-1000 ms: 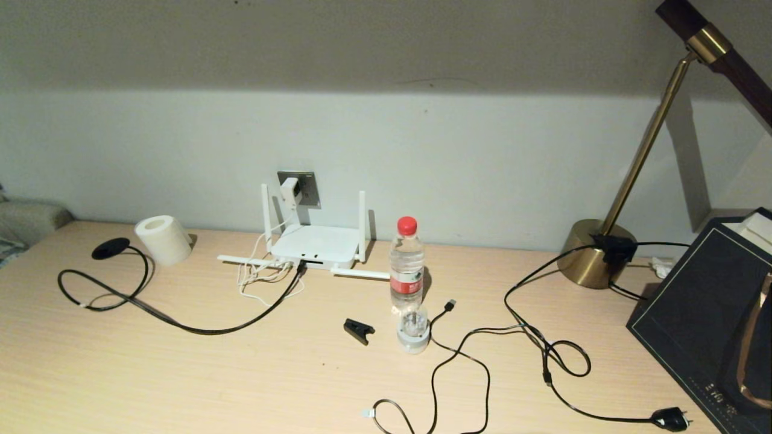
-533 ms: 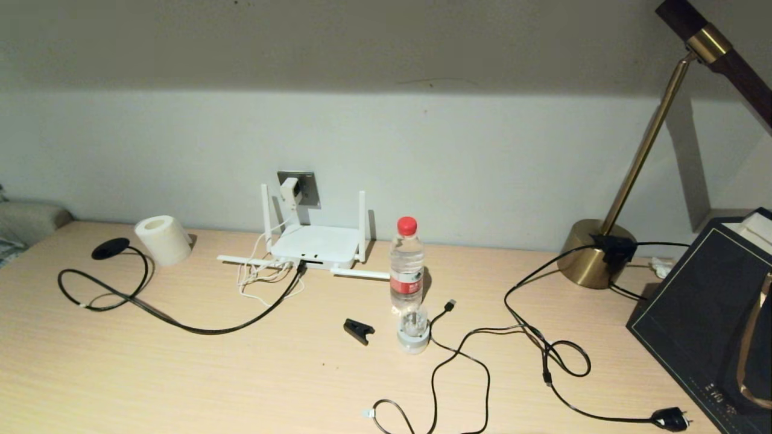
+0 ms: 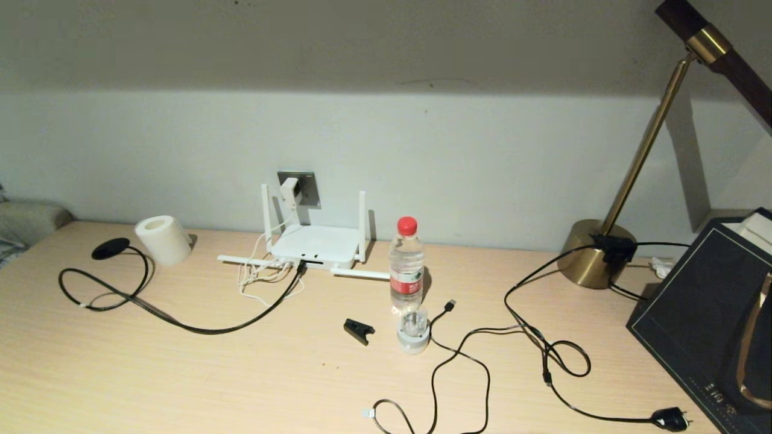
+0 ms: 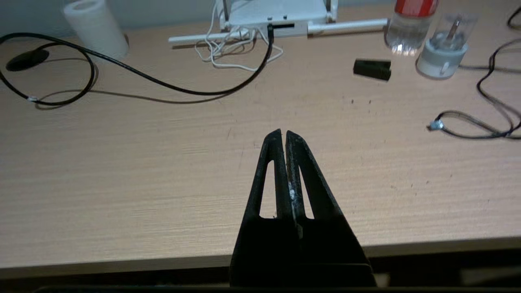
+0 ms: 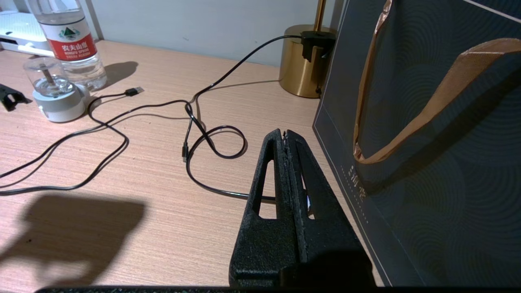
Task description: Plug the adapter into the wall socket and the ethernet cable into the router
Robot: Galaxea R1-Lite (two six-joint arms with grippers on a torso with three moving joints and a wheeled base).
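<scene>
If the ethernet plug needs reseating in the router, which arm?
Left, probably. The left gripper, shut and empty, faces the router and ethernet cable. The right gripper sits by the bag, far off.

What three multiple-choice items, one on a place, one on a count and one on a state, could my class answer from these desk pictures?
1. Where is the adapter?
A. lying on the desk
B. on the wall socket
C. on top of the router

2. How many antennas of the router stand upright?
A. two
B. four
C. none

3. How does the left gripper stand?
A. shut on the ethernet cable
B. wide open
C. shut and empty

Answers: 1 B, the white cube sits on the grey plate above the router. 2 A, two rise at the back and two lie flat on the desk. 3 C, its fingers meet above bare desk, while the ethernet cable runs to the router's front.
</scene>
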